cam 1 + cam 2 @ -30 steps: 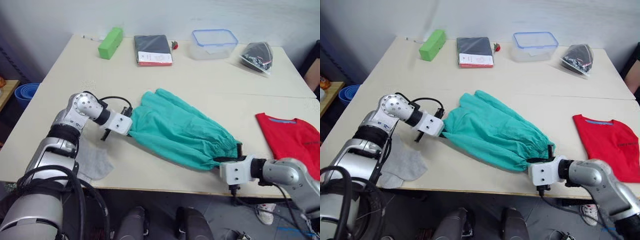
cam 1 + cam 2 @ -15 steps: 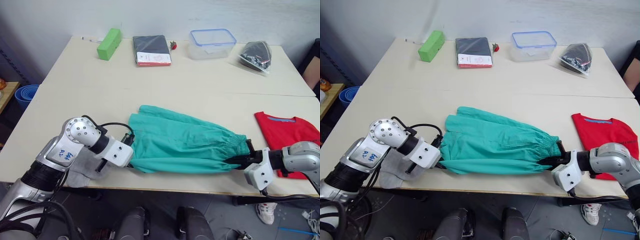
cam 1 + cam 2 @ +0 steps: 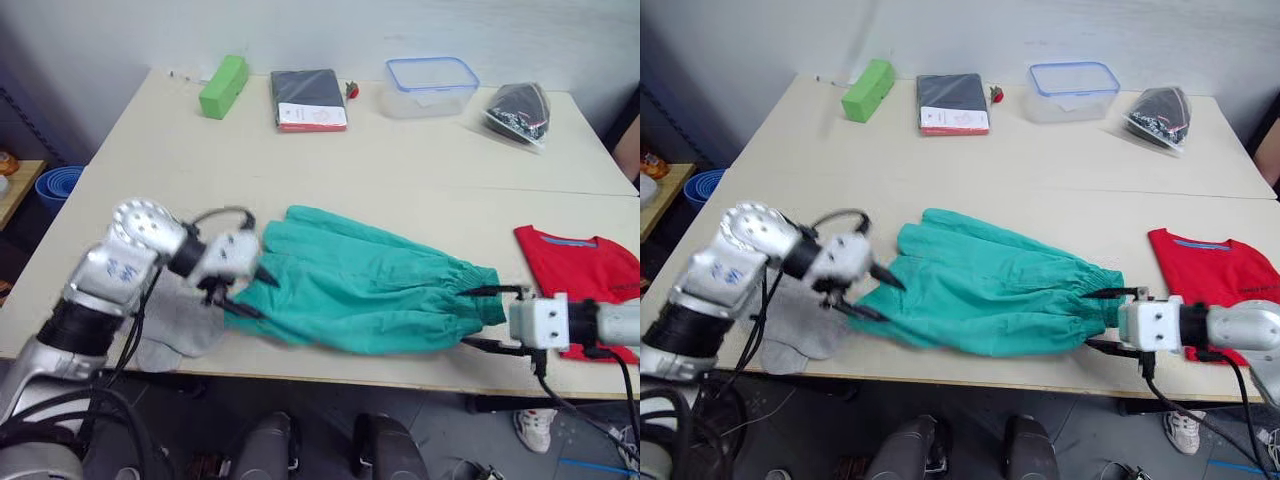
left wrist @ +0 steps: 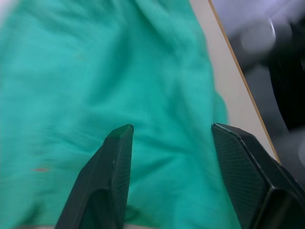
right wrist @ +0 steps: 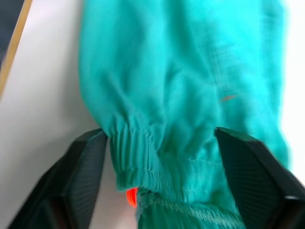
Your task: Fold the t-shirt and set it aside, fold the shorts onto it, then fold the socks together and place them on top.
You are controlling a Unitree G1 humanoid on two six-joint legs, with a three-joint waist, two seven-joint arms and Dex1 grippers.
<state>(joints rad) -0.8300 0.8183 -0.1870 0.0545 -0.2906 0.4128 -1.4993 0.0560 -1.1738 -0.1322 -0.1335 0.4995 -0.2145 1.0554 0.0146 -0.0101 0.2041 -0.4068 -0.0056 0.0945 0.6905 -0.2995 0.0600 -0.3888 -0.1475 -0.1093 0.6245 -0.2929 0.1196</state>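
Released since about a second ago: both grippers, left [image 3: 247, 293] and right [image 3: 487, 318], now spread wide, holding nothing. Shorts [image 3: 370, 285] lying folded at front table [image 3: 400, 160] edge between them.

The left arm reaches forward and inward from the robot's left, elbow bent, with its wrist turned toward the middle. The left pincer [image 3: 872, 293] has its two black fingers spread wide apart, tips pointing right and slightly down. The right arm lies low and nearly level, reaching inward from the right. The right pincer [image 3: 1105, 319] also stands agape, one finger above, one below, both pointing left.
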